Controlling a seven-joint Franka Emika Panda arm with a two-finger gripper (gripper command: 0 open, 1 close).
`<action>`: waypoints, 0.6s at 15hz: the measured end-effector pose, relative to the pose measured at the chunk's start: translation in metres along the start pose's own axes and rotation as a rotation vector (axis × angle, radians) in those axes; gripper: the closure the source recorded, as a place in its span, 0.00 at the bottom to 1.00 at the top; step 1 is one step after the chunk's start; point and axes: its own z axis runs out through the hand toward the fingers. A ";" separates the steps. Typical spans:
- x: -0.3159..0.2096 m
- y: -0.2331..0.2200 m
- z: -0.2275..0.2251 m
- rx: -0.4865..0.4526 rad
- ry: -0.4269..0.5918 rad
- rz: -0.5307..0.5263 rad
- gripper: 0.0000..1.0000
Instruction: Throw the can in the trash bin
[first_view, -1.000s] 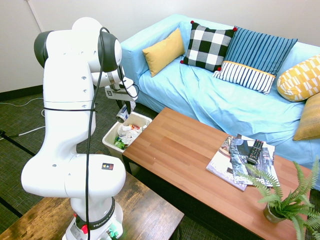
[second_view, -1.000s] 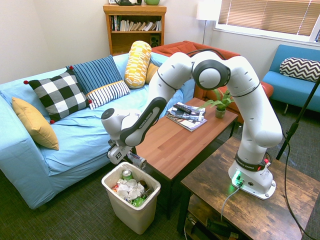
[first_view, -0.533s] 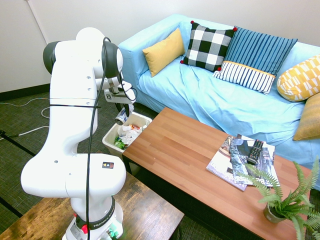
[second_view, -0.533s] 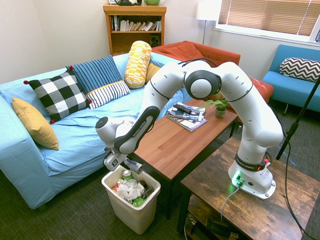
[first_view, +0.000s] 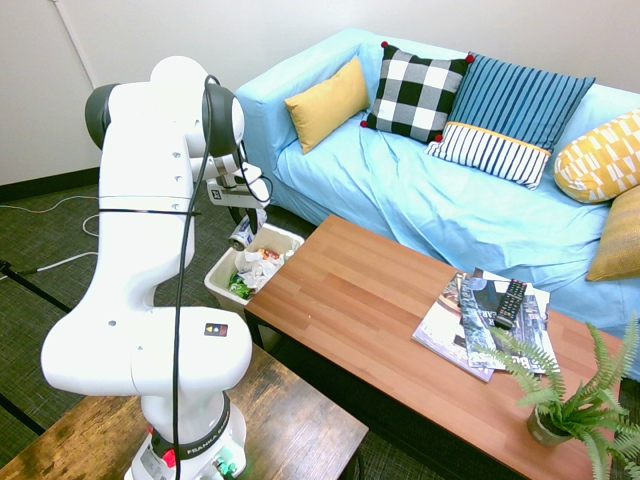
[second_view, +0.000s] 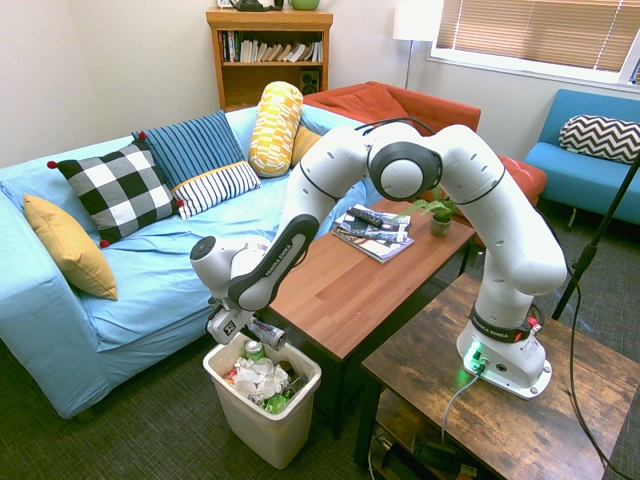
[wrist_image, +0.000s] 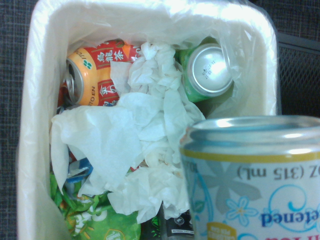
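Above the bin (second_view: 262, 420), the can (second_view: 266, 333) is held tilted by the end effector (second_view: 252, 330), clenched around it. Crumpled tissue (wrist_image: 145, 150) and an orange can (wrist_image: 92, 72), at ten o'clock of it, are seen inside.

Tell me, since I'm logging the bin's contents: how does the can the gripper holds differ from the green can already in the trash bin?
The held can is white with blue flower print; the green can is green-sided. The held one hangs in the gripper above the trash bin; the green one lies inside among crumpled paper. Both have silver metal tops.
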 end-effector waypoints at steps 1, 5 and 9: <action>0.000 -0.001 -0.001 0.003 0.001 0.001 0.00; -0.001 -0.001 -0.002 0.005 0.002 0.000 0.00; -0.002 -0.001 -0.001 0.003 0.001 -0.001 0.00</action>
